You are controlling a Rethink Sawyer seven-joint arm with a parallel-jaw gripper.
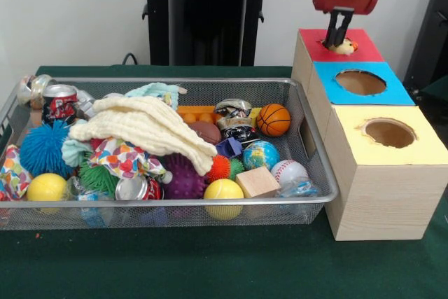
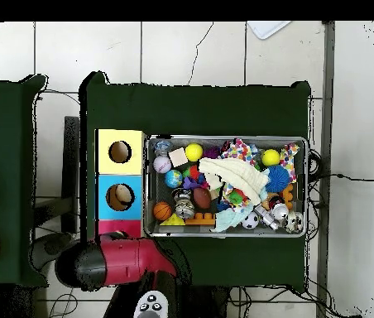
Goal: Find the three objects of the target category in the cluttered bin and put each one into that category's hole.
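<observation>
My gripper (image 1: 338, 36) hangs over the hole of the red-topped box (image 1: 367, 48) at the far right, its fingers drawn close together. A small yellow toy animal (image 1: 344, 47) with an orange beak sits at the fingertips, right at the hole's mouth; the fingers look shut on it. The wire bin (image 1: 312, 146) to the left is full: a basketball (image 1: 274, 120), a baseball (image 1: 288, 171), a globe ball (image 1: 260, 154), yellow balls (image 1: 224, 190), a wooden block (image 1: 257, 181), cans (image 1: 59, 101) and a cream cloth (image 1: 150, 127). In the overhead view the red arm (image 2: 128, 258) hides the gripper.
A blue-topped box (image 1: 399, 93) and a yellow-topped box (image 1: 427, 148), each with a round hole, stand in a row in front of the red one. Something pale lies inside the blue box's hole (image 2: 121, 197). Green cloth (image 1: 210, 264) covers the table.
</observation>
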